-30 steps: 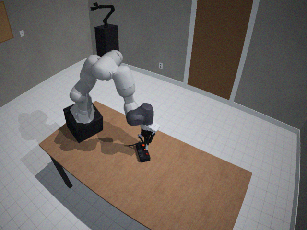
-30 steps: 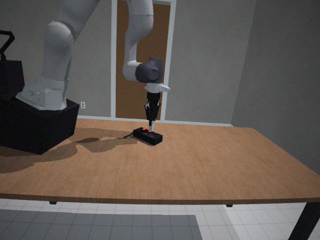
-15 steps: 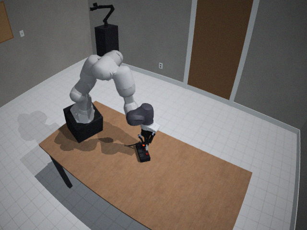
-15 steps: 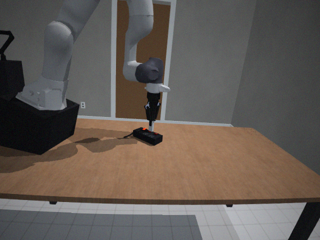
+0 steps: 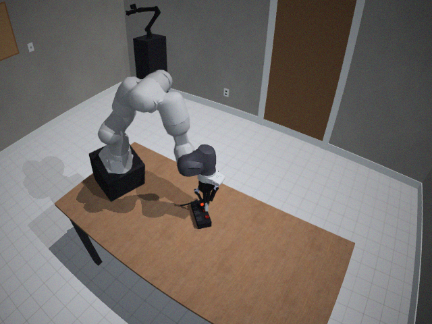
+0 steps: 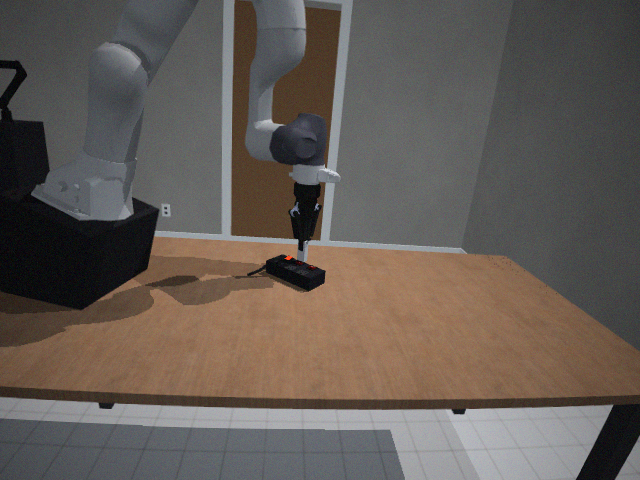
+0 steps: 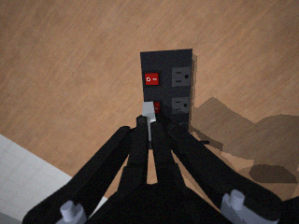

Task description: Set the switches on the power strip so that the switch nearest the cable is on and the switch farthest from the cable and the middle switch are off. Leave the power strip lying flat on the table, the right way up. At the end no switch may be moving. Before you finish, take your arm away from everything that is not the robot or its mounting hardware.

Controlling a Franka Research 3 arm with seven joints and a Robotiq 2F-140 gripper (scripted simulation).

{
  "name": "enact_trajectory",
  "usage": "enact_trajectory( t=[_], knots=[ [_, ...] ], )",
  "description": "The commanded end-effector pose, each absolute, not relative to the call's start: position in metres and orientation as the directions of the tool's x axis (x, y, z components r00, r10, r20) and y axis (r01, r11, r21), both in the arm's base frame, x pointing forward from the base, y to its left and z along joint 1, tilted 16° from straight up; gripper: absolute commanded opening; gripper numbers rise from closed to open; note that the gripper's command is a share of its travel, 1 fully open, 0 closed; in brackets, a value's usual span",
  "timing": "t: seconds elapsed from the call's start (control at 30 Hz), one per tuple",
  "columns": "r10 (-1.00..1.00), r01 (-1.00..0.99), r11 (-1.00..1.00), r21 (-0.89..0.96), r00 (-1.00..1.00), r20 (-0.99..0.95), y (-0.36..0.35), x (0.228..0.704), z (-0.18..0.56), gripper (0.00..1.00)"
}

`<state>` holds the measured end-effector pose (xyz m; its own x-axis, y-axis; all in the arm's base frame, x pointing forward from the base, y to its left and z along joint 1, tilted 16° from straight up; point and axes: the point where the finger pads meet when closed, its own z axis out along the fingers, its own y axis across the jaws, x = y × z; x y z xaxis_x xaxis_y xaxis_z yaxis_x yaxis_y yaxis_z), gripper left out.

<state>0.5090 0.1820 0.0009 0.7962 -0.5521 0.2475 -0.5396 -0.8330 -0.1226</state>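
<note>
My claw, fingers pressed together on nothing and used as a single poking tip, stands on the middle switch of the power strip, which lies flat and right way up on the desk, near the middle of it and well away from the black pedestal.

The strip's long axis runs away from me in the wrist view. The far switch sits beyond my fingertips, the cable end lies back under my wrist, and the switch nearest the cable is hidden behind the fingers there. In the side view that near switch glows bright orange, so I judge it to be on. The far one looks dull red and probably off, though at this size I cannot be sure.

My arm reaches out from the pedestal with the forearm sloping down and the wrist turned so the claw points almost straight down over the strip's switch row.

The coming move, as I read it, turns on that axis: any further press must travel along the row, not across toward the sockets.
</note>
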Motion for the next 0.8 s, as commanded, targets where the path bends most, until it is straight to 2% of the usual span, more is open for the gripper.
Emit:
enact_trajectory(
  t=[0.0,0.77],
  knots=[
    [-0.551,-0.539,-0.834,-0.120,0.797,0.247,0.182,0.507,0.009,0.00],
    [-0.551,-0.539,-0.834,-0.120,0.797,0.247,0.183,0.500,0.034,0.00]
  ],
)
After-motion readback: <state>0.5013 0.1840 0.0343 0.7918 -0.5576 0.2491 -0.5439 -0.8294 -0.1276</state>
